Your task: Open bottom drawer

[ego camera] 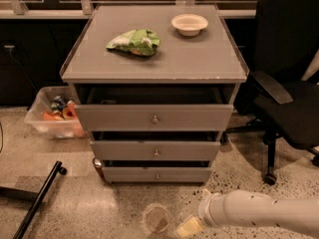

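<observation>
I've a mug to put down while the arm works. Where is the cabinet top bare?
Bare: the whole front strip of the cabinet top, ahead of the green bag and white bowl, plus the gap between them. Crowded: the floor before the bottom drawer, where the end effector sits low beside a flat round patch.

Low gripper point(188, 227), bottom drawer point(130, 175) seemingly unobstructed

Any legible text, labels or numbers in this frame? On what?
None readable.
Green bag on the cabinet: print too blurred.
Plastic bin contents: labels too blurred.
Bottom drawer: no markings.
End effector, low before the cabinet: no markings.
</observation>
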Robot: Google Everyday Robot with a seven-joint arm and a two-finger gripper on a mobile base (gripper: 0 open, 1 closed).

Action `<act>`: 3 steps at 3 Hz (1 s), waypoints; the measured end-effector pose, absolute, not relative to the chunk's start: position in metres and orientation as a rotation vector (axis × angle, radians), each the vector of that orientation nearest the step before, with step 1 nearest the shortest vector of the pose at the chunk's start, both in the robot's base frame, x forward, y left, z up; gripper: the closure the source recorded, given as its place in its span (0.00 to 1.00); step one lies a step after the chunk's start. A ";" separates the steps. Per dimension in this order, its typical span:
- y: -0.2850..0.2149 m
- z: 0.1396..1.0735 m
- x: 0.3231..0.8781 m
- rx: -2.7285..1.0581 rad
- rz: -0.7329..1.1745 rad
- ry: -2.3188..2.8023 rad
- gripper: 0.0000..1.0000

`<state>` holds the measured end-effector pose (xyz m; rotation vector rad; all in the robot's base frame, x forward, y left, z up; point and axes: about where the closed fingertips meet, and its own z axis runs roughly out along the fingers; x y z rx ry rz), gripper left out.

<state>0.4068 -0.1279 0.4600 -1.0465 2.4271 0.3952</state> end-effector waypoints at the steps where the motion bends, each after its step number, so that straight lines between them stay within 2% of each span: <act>1: -0.128 0.460 0.407 -1.046 0.395 2.427 0.00; 3: -0.108 0.417 0.467 -1.025 0.382 2.414 0.00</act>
